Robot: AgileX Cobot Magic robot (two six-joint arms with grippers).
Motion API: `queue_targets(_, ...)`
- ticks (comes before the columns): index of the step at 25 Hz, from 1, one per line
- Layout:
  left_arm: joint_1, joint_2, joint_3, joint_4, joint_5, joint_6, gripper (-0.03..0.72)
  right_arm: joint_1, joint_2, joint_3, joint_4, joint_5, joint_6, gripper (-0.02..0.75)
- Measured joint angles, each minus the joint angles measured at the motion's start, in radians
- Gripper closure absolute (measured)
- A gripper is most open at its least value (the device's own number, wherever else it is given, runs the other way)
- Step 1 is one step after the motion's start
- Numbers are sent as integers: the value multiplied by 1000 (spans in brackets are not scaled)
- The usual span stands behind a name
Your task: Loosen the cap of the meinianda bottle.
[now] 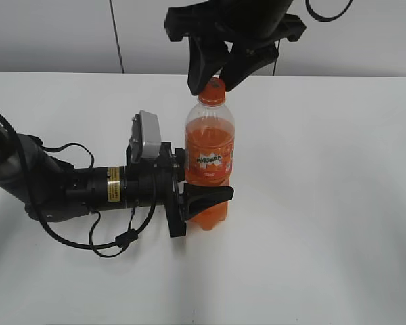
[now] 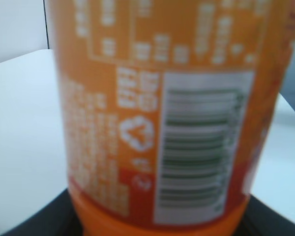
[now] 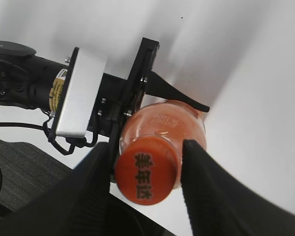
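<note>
I see the meinianda bottle (image 1: 209, 162) standing upright near the middle of the table (image 1: 325, 203). My left gripper (image 1: 204, 198) reaches in from the left, lying level with the tabletop, its fingers on either side of the bottle's lower body. My right gripper (image 1: 215, 81) comes down from above and behind, one finger to each side of the cap (image 1: 215, 86) on top of the bottle.

Plain white matte table (image 1: 338, 203), pale grey wall (image 1: 47, 34) behind.
Wall along 12 o'clock edge, split by thin dark vertical seam (image 1: 116, 37).
</note>
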Motion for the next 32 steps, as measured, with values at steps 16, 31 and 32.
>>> queue_targets(16,0,0,0,0,0,0,305,0,-2,0,-1,1,-171,458)
queue_targets(31,0,0,0,0,0,0,305,0,-5,0,8,1,-873,467)
queue_targets(32,0,0,0,0,0,0,305,0,-5,0,8,1,-903,467)
